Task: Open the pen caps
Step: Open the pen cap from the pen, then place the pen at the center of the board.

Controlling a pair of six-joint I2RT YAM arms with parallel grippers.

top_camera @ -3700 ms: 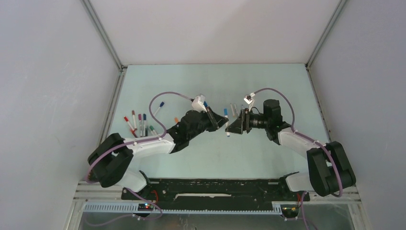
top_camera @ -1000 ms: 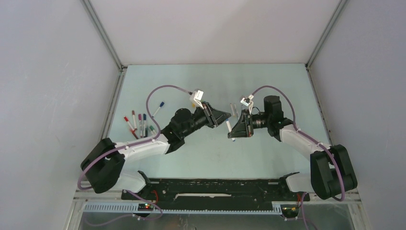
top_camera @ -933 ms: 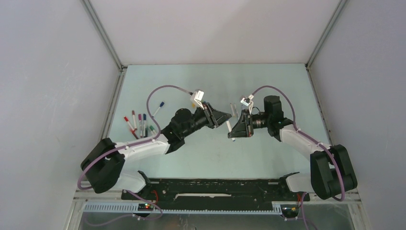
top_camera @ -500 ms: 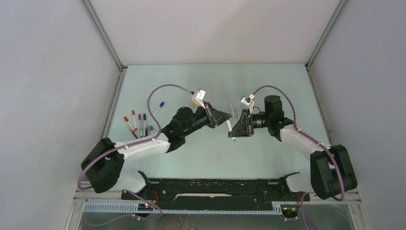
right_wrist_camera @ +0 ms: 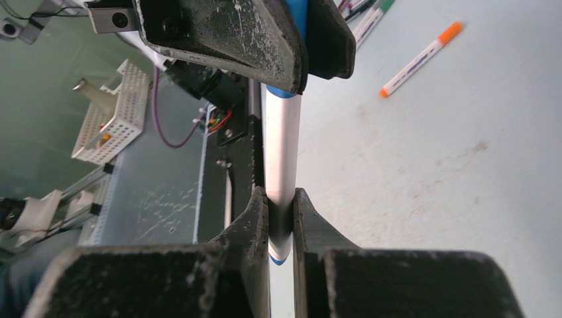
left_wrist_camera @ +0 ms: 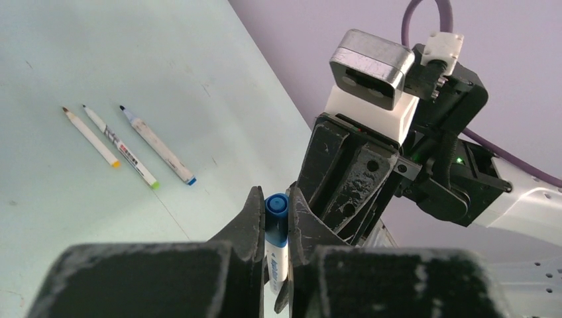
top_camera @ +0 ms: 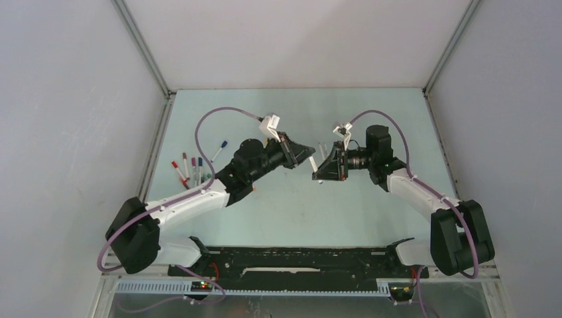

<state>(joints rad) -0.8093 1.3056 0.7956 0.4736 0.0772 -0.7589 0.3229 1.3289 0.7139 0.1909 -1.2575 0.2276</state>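
Pen caps: one in hand, the blue cap [left_wrist_camera: 276,218]. My left gripper [left_wrist_camera: 274,201] is clamped on it, fingers pinching its sides, its round end poking just past the tips. My right gripper [right_wrist_camera: 281,196] is closed on the same pen's white barrel [right_wrist_camera: 283,146], low down near the blue tail end. The pen is lifted off the table [right_wrist_camera: 464,172], over its middle, between the two arms.

Key relation: the pen's long axis runs straight from one grip to the other, crosswise to both pairs of fingers. Cap end toward my left arm, barrel toward my right. Bare white shows between the two grips. The cap looks seated, with no gap at the joint that I can see.

Judgement: the pull should go along that axis, hands drawing apart. Sideways drift would bend the pen or twist it in the grip.

Three uncapped pens [left_wrist_camera: 126,149] lie together on the table beyond. An orange pen [right_wrist_camera: 417,59] lies apart, cap on. More pens [top_camera: 192,171] sit by the table's left edge, nearer my left arm, too small to tell which are capped.
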